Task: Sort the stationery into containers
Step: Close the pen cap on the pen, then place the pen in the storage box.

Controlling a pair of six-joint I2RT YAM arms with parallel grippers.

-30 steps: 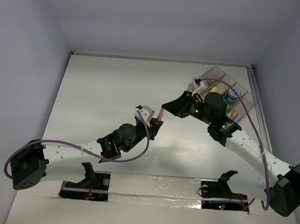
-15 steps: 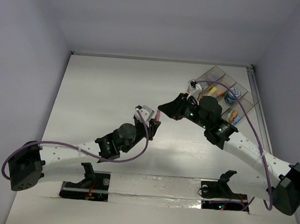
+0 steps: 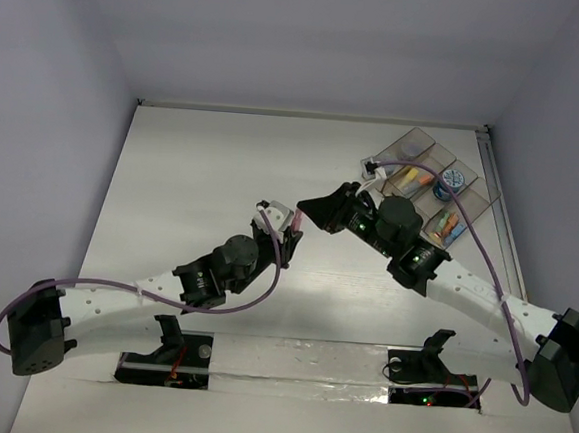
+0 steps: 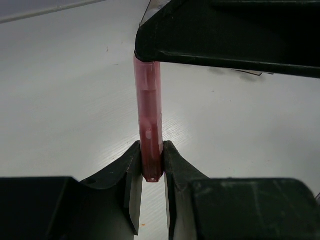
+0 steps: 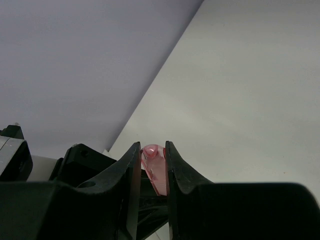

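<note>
The left gripper (image 4: 150, 159) is shown pinched on one end of a pink stick (image 4: 148, 115), with the right gripper (image 5: 152, 161) clamped on the other end. The stick is thus held by both above the surface (image 3: 203, 170), well away from the containers (image 3: 415, 146) on their left-arm side. The translucent piece is judged light, stiff and smooth, and likely to pivot or slip if held only by its tip, so a hold closer to mid-length is favoured. Bare surface is seen left of the containers, and their thin rim is the edge to be cleared.
</note>
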